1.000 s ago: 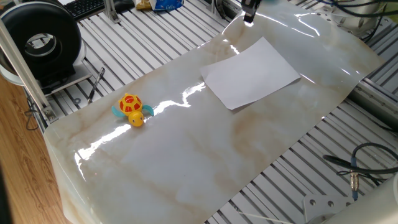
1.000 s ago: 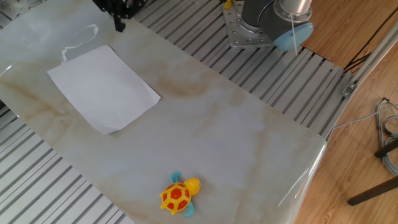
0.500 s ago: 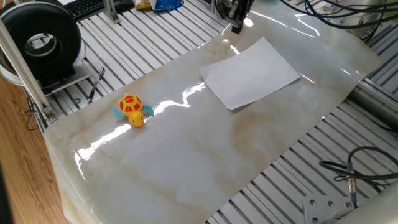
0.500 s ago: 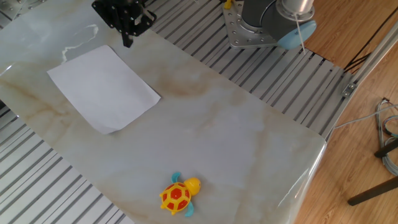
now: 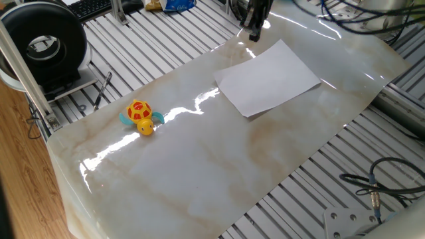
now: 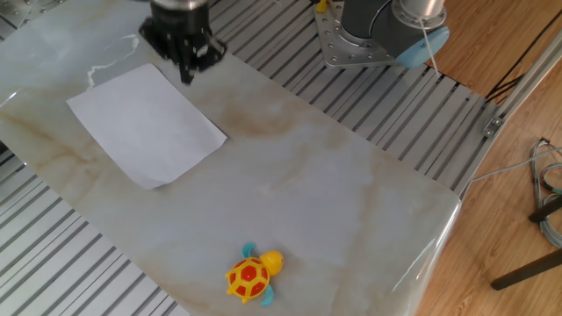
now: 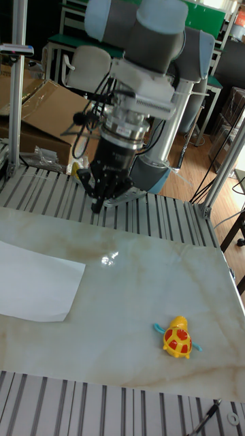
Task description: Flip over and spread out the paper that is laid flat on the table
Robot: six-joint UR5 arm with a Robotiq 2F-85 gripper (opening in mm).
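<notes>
In the tall fixed view, the paper (image 7: 34, 281) lies at the left edge of the desk (image 7: 150, 286), partly cut off by the frame, with one corner pointing toward the middle. To its right and farther back, the tool (image 7: 102, 197) hangs over the back edge of the desk, its dark fingers drawn close together into a point with nothing between them; whether the tips meet cannot be told. It is near the paper's back corner but apart from it. Further right, near the front edge, a small yellow and red toy turtle (image 7: 178, 338) sits on the desk, well apart from the paper.

In one fixed view the order reverses: the turtle (image 5: 139, 116) is at the left on the glossy marble-patterned desk (image 5: 199, 166), the white sheet (image 5: 269, 78) lies at the right, and the tool (image 5: 254, 30) hangs just beyond the sheet's far corner, at the desk's edge.

In the other fixed view the sheet (image 6: 145, 123) is at the upper left, the tool (image 6: 187, 68) stands just beside its upper right corner, and the turtle (image 6: 253, 274) rests at the lower middle near the desk (image 6: 334, 193) edge. The sheet shows no fold, but an edge and corner are lifted a little.
</notes>
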